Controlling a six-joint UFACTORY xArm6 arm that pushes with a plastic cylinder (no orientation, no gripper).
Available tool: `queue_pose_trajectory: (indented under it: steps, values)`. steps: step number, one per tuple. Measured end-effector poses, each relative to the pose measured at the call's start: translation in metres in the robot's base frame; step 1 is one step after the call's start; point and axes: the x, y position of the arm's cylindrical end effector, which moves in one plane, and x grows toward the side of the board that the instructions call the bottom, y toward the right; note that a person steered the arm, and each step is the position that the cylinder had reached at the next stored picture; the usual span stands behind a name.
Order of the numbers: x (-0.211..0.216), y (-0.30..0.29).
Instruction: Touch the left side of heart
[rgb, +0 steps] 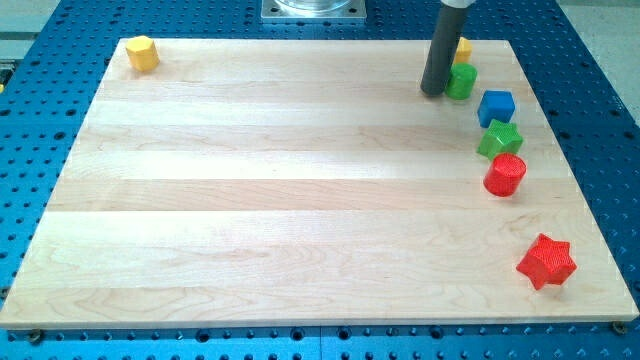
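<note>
Our tool plain rod, grips nothing; tip (434, 93) on bench (250, 200), against green block (461, 81) view's-left side; yellow block (464, 47) just beyond, shape unclear.

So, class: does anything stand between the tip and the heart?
No heart shape is clear. If it's the yellow block behind the rod, nothing visible blocks its left side; my tip sits left of the green cylinder.
</note>
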Motion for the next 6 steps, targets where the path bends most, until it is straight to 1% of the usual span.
queue_pose_trajectory:
  steps: [1,4,5,6]
  values:
    - [0.000,0.014]
    - [0.000,0.031]
    - [-0.015,-0.008]
    - [-0.057,-0.024]
